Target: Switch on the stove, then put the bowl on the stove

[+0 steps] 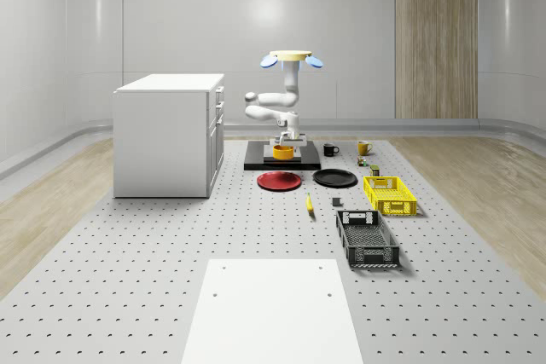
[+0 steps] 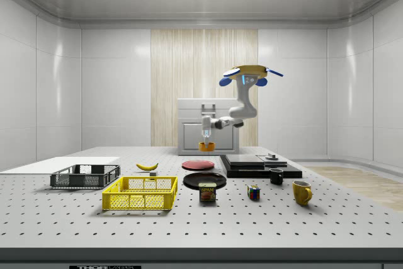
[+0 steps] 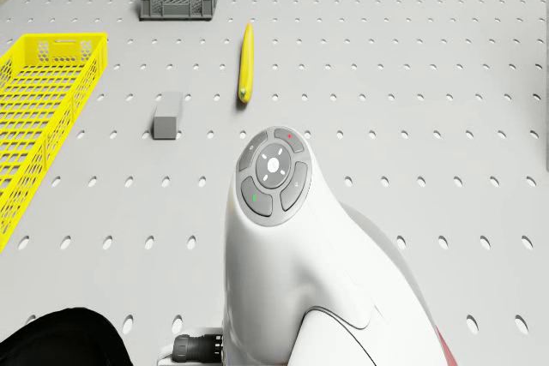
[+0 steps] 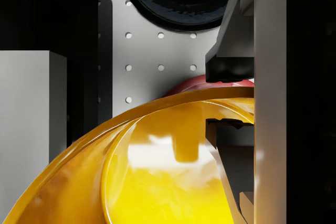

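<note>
The drone [image 1: 290, 59] hovers above the black stove [image 1: 281, 163], its arm hanging down. My gripper [image 1: 284, 143] is shut on the rim of the orange-yellow bowl [image 1: 283, 153] and holds it in the air. In the side view the bowl [image 2: 206, 146] hangs under the gripper [image 2: 206, 135], just off the stove [image 2: 259, 165] edge that faces the red plate [image 2: 198, 164]. In the wrist view one finger [image 4: 231, 69] is outside and the other inside the bowl [image 4: 157, 171]. A small knob [image 2: 272, 156] sits on the stove.
A white cabinet [image 1: 169, 134] stands at the whole-scene view's left. Nearer lie a red plate [image 1: 279, 181], black plate [image 1: 334, 178], banana [image 1: 309, 204], yellow basket [image 1: 389, 194] and dark crate [image 1: 367, 239]. Two mugs [image 1: 330, 150] stand right of the stove.
</note>
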Controlling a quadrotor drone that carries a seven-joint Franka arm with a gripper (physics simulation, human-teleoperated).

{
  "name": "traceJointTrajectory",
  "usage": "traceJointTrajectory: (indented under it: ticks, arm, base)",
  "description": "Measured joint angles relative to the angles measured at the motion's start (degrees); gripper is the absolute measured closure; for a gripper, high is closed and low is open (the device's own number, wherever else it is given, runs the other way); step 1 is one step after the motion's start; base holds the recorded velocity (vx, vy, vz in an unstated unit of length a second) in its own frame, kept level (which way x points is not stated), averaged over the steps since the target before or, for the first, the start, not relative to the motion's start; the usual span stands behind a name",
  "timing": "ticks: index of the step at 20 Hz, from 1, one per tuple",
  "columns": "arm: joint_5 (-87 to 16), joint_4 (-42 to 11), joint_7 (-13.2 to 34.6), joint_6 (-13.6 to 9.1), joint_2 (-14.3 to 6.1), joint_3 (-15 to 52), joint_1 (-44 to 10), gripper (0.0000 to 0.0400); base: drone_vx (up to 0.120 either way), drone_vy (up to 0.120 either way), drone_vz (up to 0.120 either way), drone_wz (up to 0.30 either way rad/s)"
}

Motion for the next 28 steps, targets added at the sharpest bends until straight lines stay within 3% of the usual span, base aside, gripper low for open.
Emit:
traceJointTrajectory:
  ticks: [28]
  arm:
    - [0.17, 0.03, 0.11, 0.34, -0.37, 0.03, -0.14, 0.0300]
  base:
    - [-0.120, -0.007, 0.000, 0.000]
